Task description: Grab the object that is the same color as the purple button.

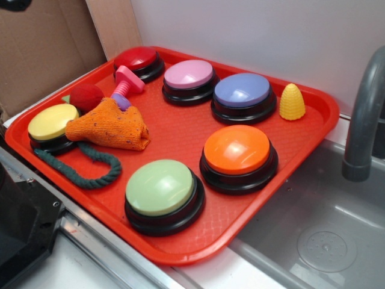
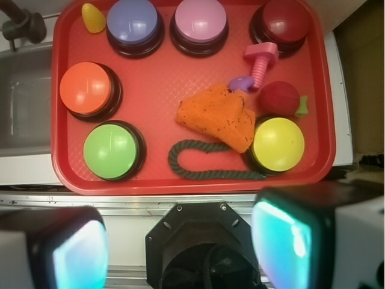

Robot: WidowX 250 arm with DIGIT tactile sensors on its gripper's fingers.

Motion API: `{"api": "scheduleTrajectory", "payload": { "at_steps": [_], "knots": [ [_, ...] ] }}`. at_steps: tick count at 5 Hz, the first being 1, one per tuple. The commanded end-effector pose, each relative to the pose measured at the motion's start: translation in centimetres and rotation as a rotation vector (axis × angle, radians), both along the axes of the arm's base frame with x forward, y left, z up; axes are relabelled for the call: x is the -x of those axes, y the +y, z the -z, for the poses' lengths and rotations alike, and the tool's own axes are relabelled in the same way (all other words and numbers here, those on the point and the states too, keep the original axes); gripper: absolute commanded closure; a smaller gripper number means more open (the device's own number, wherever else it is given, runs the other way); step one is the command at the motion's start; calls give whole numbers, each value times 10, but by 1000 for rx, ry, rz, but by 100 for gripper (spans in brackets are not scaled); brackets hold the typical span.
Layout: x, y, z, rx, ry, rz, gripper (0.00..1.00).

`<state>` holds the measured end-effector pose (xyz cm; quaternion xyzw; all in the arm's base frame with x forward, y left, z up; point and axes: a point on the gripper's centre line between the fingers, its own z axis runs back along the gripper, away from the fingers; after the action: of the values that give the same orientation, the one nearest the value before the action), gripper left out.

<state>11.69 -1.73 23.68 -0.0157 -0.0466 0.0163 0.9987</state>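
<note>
The small purple piece (image 1: pixel 121 101) lies near the red tray's (image 1: pixel 313 129) far-left corner, touching the pink bolt (image 1: pixel 126 82).

Under my wrist camera the red tray (image 2: pixel 180 174) looks like plastic with a fine cross-hatched texture. The purple button (image 2: pixel 133 20) has a smooth, softly glossy dome on a shiny black base. The small purple nut (image 2: pixel 239 82) and the pink bolt (image 2: pixel 260 62) look like smooth plastic. The orange cloth (image 2: pixel 216 116) is coarse and speckled, the green rope (image 2: pixel 204 162) twisted fibre, and the sink (image 1: pixel 313 223) smooth grey plastic.
</note>
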Motion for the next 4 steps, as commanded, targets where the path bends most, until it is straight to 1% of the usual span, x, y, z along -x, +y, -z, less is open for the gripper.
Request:
{"api": "scheduleTrajectory", "payload": {
  "at_steps": [1,2,3,4],
  "knots": [
    [0,0,0,0,0,0,0],
    [-10,13,6,11,-3,-96,0],
    [-16,29,19,1,-38,-257,0],
    [-26,50,39,-76,-74,-448,0]
  ]
}}
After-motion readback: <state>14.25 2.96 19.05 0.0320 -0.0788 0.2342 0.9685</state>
